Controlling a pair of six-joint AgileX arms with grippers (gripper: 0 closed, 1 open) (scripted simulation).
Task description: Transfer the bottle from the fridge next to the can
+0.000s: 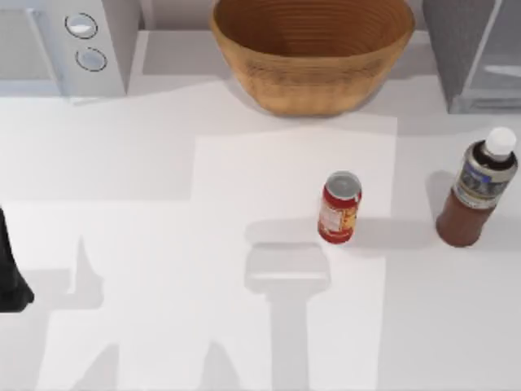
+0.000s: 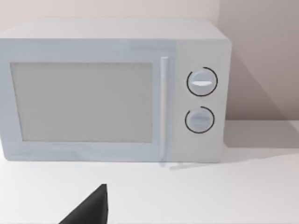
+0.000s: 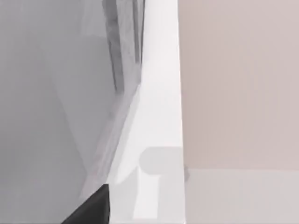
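Status of transfer: the reddish-brown bottle with white cap and grey-blue label [image 1: 475,192] stands upright on the white counter [image 1: 163,326], outside the grey box-like fridge with pale translucent door panel [image 1: 468,50]. The fridge sits at the counter's far right corner; the bottle is in front of it, clear of its body.

The small red cylindrical can with silver top and yellow-white label [image 1: 339,208] stands upright near the middle of the counter. The bottle is to the right of the can, apart from it and not touching, with a strip of bare counter between the two.

Judgement: removal from the fridge and set-down appear complete. Whether the present gap counts as "next to" is open; if not, a short shift of the bottle toward the can is what remains.

Nothing is gripping the bottle in the top view. The left arm [image 1: 11,273] is parked at the left edge of the counter, its wrist camera facing the white box-like appliance with two round knobs [image 2: 117,93]. The state of either arm's jaws cannot be told.

A woven tan basket [image 1: 313,49] sits at the back centre, uninvolved.
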